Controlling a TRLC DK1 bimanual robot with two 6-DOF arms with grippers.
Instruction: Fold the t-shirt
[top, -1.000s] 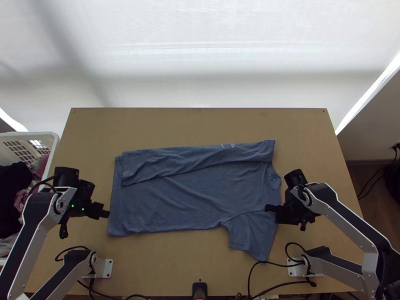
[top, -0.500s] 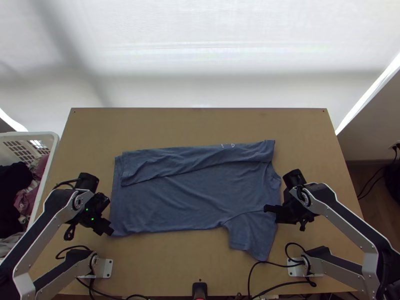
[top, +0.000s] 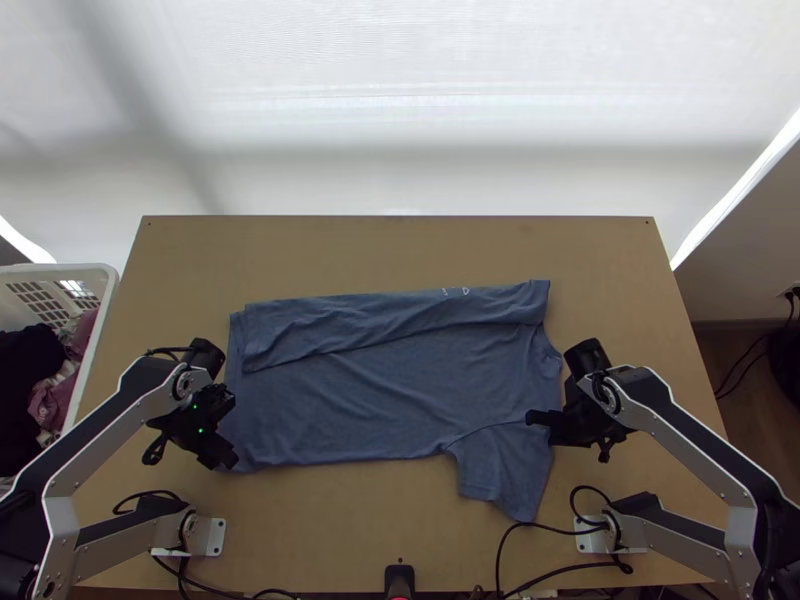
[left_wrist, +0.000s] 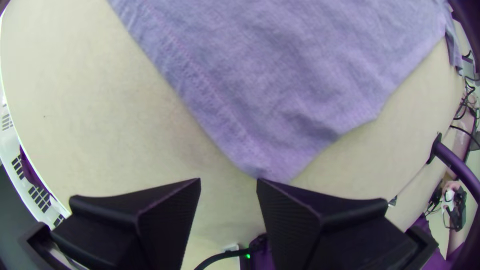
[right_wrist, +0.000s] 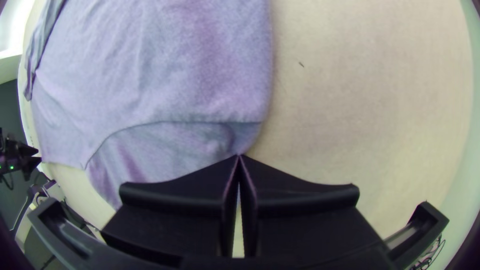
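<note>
- We judge a missed pinch the chief risk: the left tool (left_wrist: 229, 180), its wide flat black fingers parted, waits at the near hem corner of the blue fabric t-shirt (top: 390, 395), and closing short of the edge would catch nothing.
- The right tool (right_wrist: 239, 156), also black and flat-fingered, is clenched at the shirt's near shoulder; we cannot tell whether cloth lies between its tips. If none does, a lift could raise the hem end alone and skew the fold.
- The near sleeve (top: 510, 475) juts outward and might crumple underneath, or snag the thin black cable (top: 560, 528) beside it.
- The shirt lies on a light wooden worktop (top: 400, 250), its far side folded over once.
- Around the shirt we note a white plastic basket (top: 100, 272) of clothes (top: 28, 385) beyond the hem and a pale screen (top: 400, 110) beyond the far side.
</note>
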